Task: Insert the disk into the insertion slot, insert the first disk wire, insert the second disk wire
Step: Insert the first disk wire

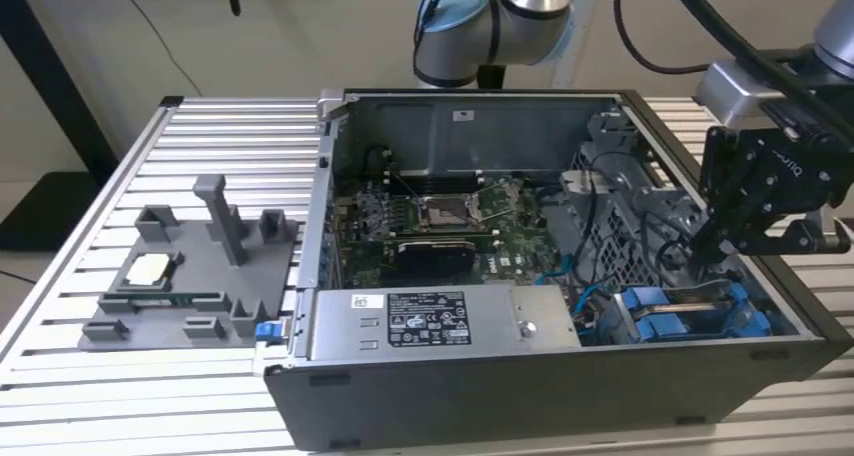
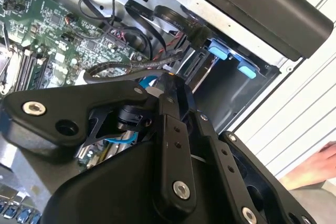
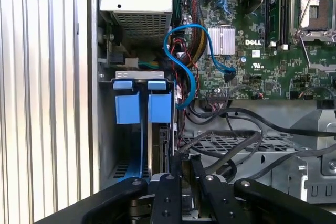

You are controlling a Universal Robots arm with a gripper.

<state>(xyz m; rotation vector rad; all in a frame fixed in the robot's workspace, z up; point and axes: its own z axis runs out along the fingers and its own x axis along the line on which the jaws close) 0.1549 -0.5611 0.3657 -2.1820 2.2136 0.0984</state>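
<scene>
On the exterior view's left you have the ribbed aluminium worktop (image 1: 80,376). It carries a matt grey plastic fixture (image 1: 187,276), moulded with upright posts and shallow pockets. A square processor chip (image 1: 147,269) lies in one pocket.

Next comes the open computer case (image 1: 534,406), a dark sheet-metal box lying on its side. Along its near wall sits the boxy grey power supply (image 1: 441,321) with a white label. Behind it is the green motherboard (image 1: 441,221), studded with small parts.

Further right, the disk (image 1: 663,316) is down in the drive cage, its bright blue carrier showing at the mouth. In the first wrist view the insertion slot (image 3: 140,74) is a grey metal bay with a folded lip, and two smooth blue tabs stand side by side just under that lip. A flat blue ribbon cable (image 3: 184,61) loops beside the bay, and round black cables (image 3: 231,137) drape over a perforated plate.

At the exterior view's right, your pincer (image 1: 697,251) is black and angular. It hangs inside the case just above the cage, near those cables. You can tell from these views that it is clenched.
</scene>
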